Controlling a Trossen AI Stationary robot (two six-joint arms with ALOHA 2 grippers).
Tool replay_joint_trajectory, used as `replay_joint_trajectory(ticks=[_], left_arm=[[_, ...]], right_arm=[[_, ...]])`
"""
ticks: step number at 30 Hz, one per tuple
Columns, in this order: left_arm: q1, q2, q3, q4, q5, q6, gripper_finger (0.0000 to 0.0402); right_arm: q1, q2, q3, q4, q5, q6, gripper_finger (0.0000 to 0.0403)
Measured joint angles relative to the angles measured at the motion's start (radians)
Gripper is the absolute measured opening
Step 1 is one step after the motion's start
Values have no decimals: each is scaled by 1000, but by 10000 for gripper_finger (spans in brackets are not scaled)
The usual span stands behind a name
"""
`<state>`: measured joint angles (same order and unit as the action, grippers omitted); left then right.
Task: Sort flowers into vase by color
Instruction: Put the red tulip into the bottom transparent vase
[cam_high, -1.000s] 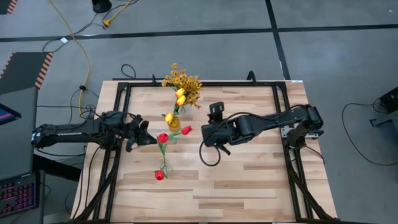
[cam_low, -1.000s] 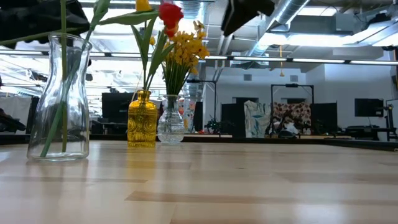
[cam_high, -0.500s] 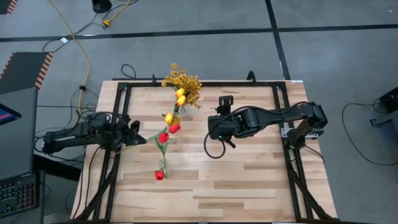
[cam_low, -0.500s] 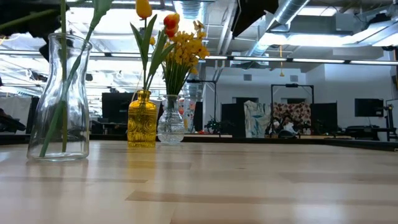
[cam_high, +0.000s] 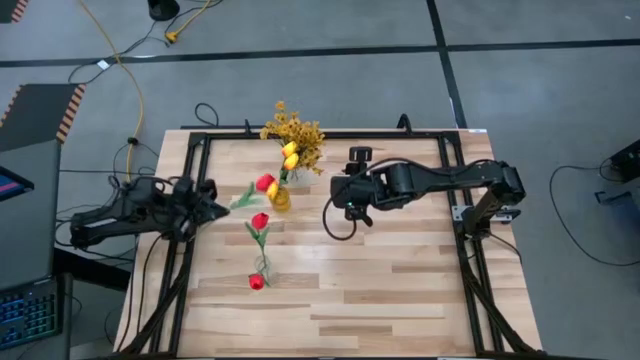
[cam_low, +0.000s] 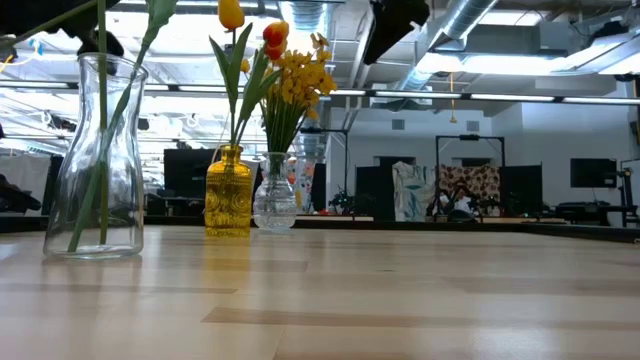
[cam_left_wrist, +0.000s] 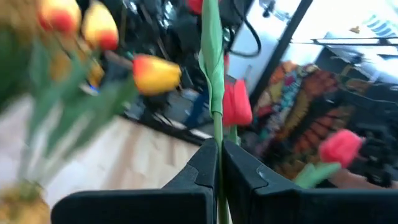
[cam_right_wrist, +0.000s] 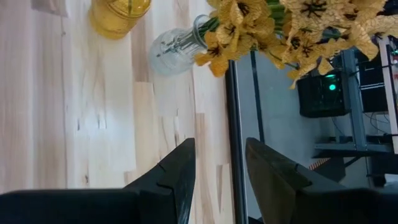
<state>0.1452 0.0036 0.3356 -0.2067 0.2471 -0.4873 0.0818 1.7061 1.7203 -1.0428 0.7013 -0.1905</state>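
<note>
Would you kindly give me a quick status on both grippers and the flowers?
Left gripper shut on a red tulip's stem. Right gripper open, empty, near the small clear vase. Nothing blocking.

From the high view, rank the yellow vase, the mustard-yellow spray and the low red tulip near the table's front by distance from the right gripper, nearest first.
Measured from the right gripper, open above mid-table:
1. yellow vase, just to its left, level with it.
2. mustard-yellow spray, toward the back edge, up-left.
3. low red tulip, toward the front edge, down-left, clearly farthest.
</note>
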Motion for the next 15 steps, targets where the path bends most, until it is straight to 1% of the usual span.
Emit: replay_joint_trajectory(ticks=[3, 5, 9, 13, 15], left_arm=[[0, 0, 7, 84, -47, 78, 0], [0, 0, 8, 157, -62, 133, 0], [0, 0, 1, 244, -96, 213, 0], [0, 3, -67, 397, -106, 230, 0], [0, 11, -123, 516, -106, 215, 0]], right_arm=[[-13, 0, 0, 9, -6, 0, 166], [-23, 0, 0, 14, -28, 1, 166], [-48, 0, 0, 13, -85, 17, 166], [-71, 0, 0, 15, -128, 18, 166], [-80, 0, 0, 26, -137, 18, 166]])
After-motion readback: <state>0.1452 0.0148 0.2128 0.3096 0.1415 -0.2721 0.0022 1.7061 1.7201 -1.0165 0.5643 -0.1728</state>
